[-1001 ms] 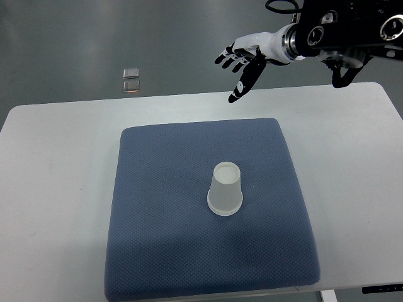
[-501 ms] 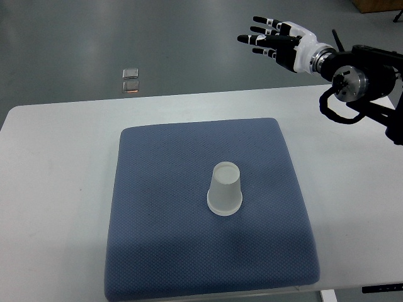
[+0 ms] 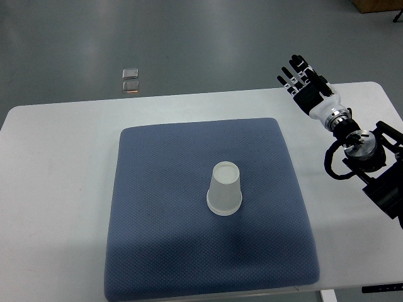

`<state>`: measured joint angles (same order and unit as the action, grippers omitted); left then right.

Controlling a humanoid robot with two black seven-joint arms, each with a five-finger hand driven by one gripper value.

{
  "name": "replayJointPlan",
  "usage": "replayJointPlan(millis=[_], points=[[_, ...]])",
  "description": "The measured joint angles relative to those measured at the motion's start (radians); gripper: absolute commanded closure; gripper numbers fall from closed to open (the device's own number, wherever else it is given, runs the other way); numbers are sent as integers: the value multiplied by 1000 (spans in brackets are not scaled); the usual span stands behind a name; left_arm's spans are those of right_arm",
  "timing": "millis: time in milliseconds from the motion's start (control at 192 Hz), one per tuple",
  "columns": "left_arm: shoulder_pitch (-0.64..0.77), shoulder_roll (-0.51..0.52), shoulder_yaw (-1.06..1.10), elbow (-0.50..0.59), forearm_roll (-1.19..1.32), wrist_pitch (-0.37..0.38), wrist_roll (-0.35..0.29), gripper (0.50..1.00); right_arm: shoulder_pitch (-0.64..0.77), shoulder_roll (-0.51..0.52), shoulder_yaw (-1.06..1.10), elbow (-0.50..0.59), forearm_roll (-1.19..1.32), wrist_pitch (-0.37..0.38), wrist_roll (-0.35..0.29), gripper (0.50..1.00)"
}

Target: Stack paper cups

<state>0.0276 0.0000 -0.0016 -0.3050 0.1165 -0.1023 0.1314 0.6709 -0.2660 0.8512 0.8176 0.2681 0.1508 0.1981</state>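
An upside-down white paper cup (image 3: pixel 225 189) stands near the middle of the blue mat (image 3: pixel 157 207); it looks like one cup, and I cannot tell whether others are nested in it. My right hand (image 3: pixel 303 85) hovers over the table's far right side, well away from the cup, fingers spread and holding nothing. Its arm (image 3: pixel 362 151) comes in from the right edge. The left arm does not show.
The mat lies on a white table (image 3: pixel 56 189). Two small square plates (image 3: pixel 131 80) sit on the grey floor beyond the table's far edge.
The right hand has swung from beyond the table's far edge down and to the right, now over the table's right side. The cup has not moved.
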Motion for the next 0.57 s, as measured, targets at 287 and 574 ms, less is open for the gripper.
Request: replayJointPlan(millis=[287, 574], points=[[0, 0, 0, 0, 0, 0, 2, 500, 3, 11, 21, -84, 5, 30, 3, 581], [0, 0, 0, 0, 0, -1, 2, 500, 5, 15, 14, -88, -12, 30, 4, 581]])
